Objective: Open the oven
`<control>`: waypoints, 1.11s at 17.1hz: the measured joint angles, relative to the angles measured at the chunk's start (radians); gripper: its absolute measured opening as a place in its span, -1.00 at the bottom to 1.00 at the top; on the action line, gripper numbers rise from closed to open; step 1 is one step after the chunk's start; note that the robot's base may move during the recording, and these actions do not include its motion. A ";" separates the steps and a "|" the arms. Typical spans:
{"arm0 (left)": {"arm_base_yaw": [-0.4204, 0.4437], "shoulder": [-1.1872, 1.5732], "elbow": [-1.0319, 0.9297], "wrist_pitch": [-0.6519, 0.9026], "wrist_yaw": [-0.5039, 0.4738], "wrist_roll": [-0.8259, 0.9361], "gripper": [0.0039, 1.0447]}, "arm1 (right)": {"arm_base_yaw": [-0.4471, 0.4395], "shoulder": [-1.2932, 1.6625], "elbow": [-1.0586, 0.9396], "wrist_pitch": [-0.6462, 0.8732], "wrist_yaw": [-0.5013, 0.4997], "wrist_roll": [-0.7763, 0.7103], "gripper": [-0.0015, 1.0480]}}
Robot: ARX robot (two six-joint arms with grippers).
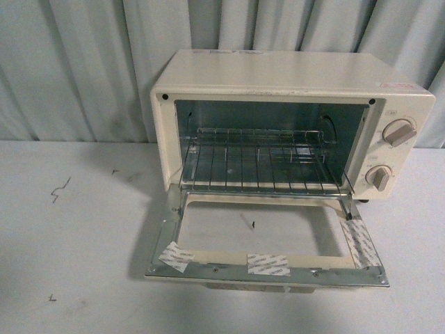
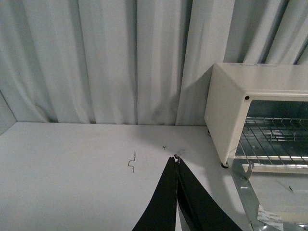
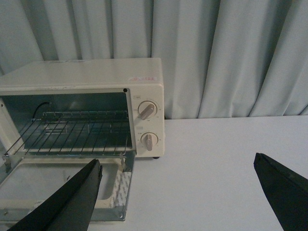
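Currently the boxy cream oven (image 1: 292, 76) sits on the white counter (image 1: 69, 236), glass door (image 1: 268, 240) flat, wire rack (image 1: 261, 163) exposed. Left gripper (image 2: 177, 159) pinched together; right gripper (image 3: 178, 171) spread wide.

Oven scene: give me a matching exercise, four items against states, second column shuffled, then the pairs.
Column 1:
1. oven door
2. wire rack
3. left pincer
4. right pincer

Column 2:
A. wide open, holding nothing
B. dropped flat onto the table
C. shut, holding nothing
D. inside the oven cavity

Pairs: 1-B, 2-D, 3-C, 4-A
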 joint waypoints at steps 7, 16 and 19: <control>0.000 -0.130 0.000 -0.128 0.000 0.000 -0.97 | 0.000 0.000 0.000 0.000 0.000 0.000 0.87; 0.000 -0.294 0.004 -0.304 0.000 0.000 -0.97 | 0.000 0.000 0.000 0.000 0.000 0.000 0.87; 0.000 -0.294 0.004 -0.304 0.000 0.000 -0.27 | 0.000 0.000 0.000 0.000 0.000 0.000 0.87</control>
